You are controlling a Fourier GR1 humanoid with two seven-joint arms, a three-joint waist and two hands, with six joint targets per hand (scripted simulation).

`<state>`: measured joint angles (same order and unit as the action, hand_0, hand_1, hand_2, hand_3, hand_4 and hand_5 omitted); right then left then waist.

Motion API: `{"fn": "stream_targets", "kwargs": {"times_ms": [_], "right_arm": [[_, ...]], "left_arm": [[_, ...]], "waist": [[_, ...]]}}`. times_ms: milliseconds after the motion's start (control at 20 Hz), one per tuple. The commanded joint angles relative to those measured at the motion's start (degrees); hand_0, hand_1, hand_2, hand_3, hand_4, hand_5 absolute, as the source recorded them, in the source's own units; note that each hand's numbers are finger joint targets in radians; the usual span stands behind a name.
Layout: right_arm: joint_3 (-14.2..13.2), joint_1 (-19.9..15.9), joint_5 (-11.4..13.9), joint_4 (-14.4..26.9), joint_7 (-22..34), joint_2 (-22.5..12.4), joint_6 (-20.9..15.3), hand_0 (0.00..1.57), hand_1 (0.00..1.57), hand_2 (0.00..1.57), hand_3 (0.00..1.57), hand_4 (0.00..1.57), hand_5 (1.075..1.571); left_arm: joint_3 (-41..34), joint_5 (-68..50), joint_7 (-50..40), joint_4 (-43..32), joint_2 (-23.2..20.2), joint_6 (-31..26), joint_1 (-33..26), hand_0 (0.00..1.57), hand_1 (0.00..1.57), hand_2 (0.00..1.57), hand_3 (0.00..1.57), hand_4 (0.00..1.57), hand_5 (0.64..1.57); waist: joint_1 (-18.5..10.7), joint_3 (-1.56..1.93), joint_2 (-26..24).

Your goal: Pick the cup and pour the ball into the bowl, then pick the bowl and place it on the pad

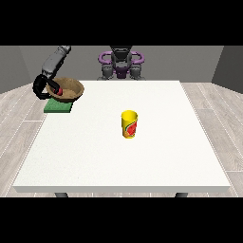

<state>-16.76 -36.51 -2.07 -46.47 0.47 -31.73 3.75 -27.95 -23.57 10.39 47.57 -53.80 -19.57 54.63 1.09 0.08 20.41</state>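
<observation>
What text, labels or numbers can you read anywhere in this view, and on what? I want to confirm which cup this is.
No readable text in this view.
Yellow cup: a red and green mark on its side, with no letters that can be made out.
Brown bowl, green pad, white table and the hand at the view's left: no writing or numbers show.

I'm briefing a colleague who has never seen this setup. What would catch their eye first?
Probably the yellow cup, standing upright and alone near the middle of the white table. Next, the hand at the view's left curled on the brown bowl above the green pad, something red inside the bowl.
</observation>
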Motion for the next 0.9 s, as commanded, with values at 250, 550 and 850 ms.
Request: {"fn": "stream_targets", "kwargs": {"times_ms": [250, 550, 850], "right_arm": [[-3.9, -3.6, -0.3, 10.2, -8.3, -5.0, 2.0, 1.57, 1.57, 1.57, 0.59, 1.3, 1.552], [-5.5, -2.4, -0.3, 15.9, -15.1, -8.7, 5.7, 1.57, 1.57, 1.57, 0.58, 1.25, 1.559], [-4.2, -6.3, 0.2, 15.6, -9.1, -9.9, 6.7, 1.57, 1.57, 1.57, 0.88, 1.24, 1.568]], "left_arm": [[0.3, -2.2, -3.2, 6.2, -1.3, 1.1, 2.4, 0.0, 0.0, 0.0, 0.0, 0.13, 1.532], [-0.7, -3.8, -3.7, 11.4, -0.3, 2.7, -0.6, 0.0, 0.0, 0.0, 0.0, 0.0, 1.528], [0.0, -4.3, -4.9, 8.2, -1.1, 1.5, 0.0, 0.0, 0.0, 0.0, 0.0, 0.0, 1.532]], "waist": [[-2.1, 0.05, 5.1], [-2.5, 0.05, 6.1], [-1.8, -0.06, 2.8]]}}
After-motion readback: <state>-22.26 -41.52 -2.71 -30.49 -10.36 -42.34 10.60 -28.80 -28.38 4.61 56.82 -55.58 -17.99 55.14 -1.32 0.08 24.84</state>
